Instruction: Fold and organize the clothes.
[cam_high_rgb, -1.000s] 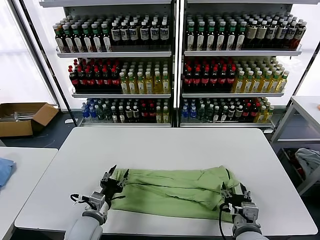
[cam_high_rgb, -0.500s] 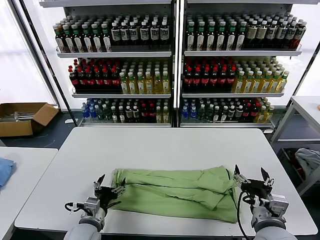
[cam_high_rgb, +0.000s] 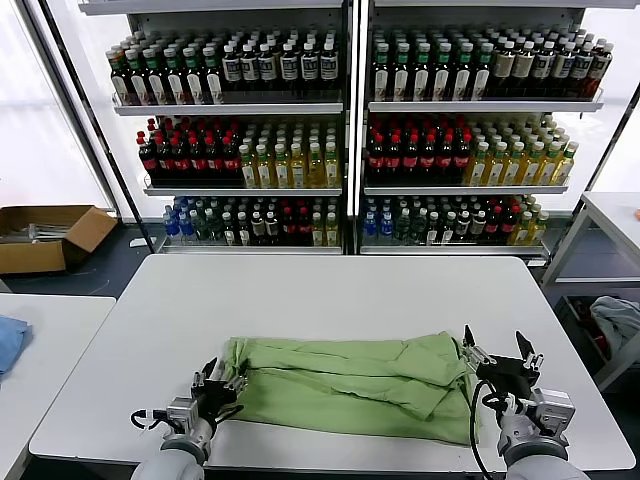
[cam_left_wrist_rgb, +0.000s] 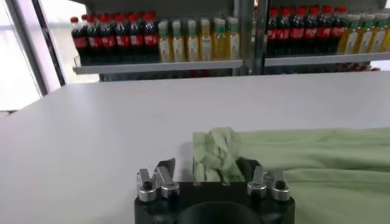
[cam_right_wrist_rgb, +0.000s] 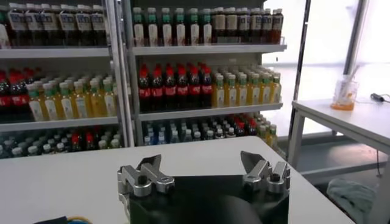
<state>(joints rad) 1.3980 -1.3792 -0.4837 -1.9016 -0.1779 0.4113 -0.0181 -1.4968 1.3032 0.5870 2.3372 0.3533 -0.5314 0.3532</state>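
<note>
The clothes (cam_high_rgb: 350, 385) lie as a long folded band of light green fabric across the front of the white table (cam_high_rgb: 330, 290). My left gripper (cam_high_rgb: 222, 378) sits low at the band's left end, open. In the left wrist view the bunched end of the clothes (cam_left_wrist_rgb: 216, 152) lies between the left gripper's (cam_left_wrist_rgb: 207, 171) spread fingers, against the right-hand one. My right gripper (cam_high_rgb: 495, 345) hovers just past the band's right end, raised off the table and open wide. In the right wrist view the right gripper (cam_right_wrist_rgb: 201, 165) has only bare tabletop between its fingers.
Shelves of bottles (cam_high_rgb: 350, 150) stand behind the table. A cardboard box (cam_high_rgb: 45, 235) lies on the floor at the left. A side table at the left carries a blue cloth (cam_high_rgb: 8, 340). More fabric (cam_high_rgb: 618, 322) lies beside another table at the right.
My right gripper has come off the clothes' right end and risen. My left gripper has come down at the left corner, and the fabric there lies flat.
</note>
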